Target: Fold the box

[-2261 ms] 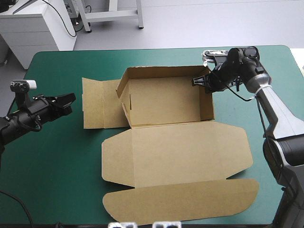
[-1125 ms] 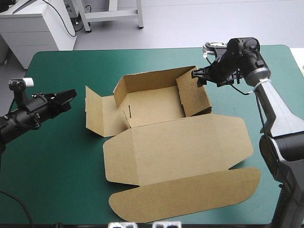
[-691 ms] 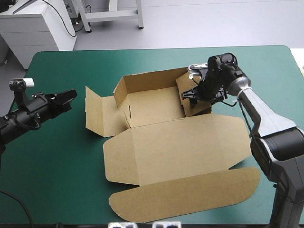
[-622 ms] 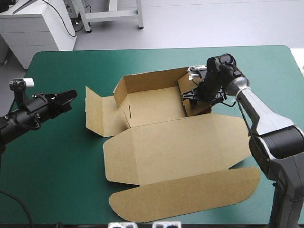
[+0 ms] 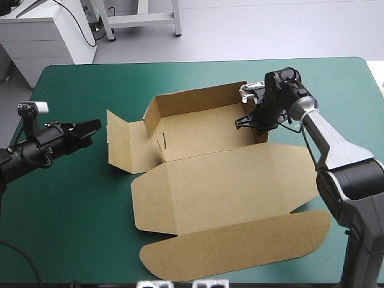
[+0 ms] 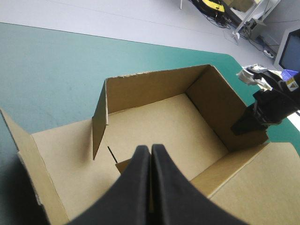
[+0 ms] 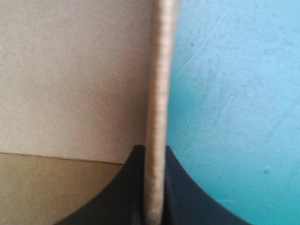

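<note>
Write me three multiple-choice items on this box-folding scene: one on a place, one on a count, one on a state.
1. Where does the right tool grip the box?
A. at its right-hand wall
B. at its left-hand wall
C. at its far wall

2. How many tools hold the box?
A. none
B. one
C. two

3. How do the fingers of the left tool stand?
A. wide apart
B. shut on the box
C. shut, holding nothing

Key:
1 A: in the right wrist view, that wall's edge runs between its fingers.
2 B: only the right tool touches board.
3 C: the fingers meet in one arch, and the high view shows them short of the box.
</note>
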You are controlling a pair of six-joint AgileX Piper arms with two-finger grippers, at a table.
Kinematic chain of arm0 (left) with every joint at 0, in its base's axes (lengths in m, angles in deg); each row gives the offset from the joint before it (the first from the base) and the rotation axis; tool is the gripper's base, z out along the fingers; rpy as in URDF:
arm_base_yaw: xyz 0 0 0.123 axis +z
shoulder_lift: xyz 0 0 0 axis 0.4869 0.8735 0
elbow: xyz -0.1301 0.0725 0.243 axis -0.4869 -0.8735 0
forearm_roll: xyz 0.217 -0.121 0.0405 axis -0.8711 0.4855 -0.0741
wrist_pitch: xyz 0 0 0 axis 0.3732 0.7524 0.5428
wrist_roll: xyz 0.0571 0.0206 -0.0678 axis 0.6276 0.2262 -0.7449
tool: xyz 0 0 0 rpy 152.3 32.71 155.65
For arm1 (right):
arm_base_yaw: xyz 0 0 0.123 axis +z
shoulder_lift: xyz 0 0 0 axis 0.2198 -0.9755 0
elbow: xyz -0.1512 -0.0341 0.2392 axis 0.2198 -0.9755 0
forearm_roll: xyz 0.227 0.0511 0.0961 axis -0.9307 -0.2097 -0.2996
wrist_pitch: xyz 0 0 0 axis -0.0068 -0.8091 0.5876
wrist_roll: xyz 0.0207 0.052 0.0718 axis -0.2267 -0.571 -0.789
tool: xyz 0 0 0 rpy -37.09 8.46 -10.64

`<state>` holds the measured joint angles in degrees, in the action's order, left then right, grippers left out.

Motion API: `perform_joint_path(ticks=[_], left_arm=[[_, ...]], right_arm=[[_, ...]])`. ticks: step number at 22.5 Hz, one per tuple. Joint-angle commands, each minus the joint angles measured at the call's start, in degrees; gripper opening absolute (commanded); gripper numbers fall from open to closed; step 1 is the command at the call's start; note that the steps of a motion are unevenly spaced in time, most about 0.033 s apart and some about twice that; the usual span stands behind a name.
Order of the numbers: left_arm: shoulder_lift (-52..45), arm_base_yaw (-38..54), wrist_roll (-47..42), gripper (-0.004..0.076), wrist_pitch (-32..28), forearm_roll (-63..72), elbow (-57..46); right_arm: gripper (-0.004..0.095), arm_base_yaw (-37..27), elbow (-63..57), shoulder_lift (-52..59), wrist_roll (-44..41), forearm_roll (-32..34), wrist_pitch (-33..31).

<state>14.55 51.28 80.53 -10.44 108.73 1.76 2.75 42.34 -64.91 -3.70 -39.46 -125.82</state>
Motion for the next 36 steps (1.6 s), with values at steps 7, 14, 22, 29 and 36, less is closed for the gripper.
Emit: perform_joint_path(ticks=[7,14,22,29,36], left_arm=[[-1.1,-0.2,-11.6,-0.0009,-7.6,-0.3,1.5],[-1.1,-0.1,-16.0,-0.0009,-12.2,-1.2,1.5],[2.7,-0.1,-16.0,-0.0009,-11.0,-1.2,1.5],[10.4,-0.7,-18.5,-0.0009,-3.2,-0.5,1.5],[10.7,-13.5,-19.0,-0.0009,-6.0,0.5,4.2]], right_arm=[[-0.0005,-9.2,1.4,20.4,6.5,-5.8,-1.3],[-0.0004,-14.0,1.4,31.1,8.8,-10.2,-1.3],[-0.0004,-14.0,1.4,37.4,9.8,-19.3,-1.3],[-0.0004,-14.0,1.1,40.3,11.0,-27.1,-1.3],[-0.0004,-7.0,-7.1,40.2,9.7,-16.7,2.7]])
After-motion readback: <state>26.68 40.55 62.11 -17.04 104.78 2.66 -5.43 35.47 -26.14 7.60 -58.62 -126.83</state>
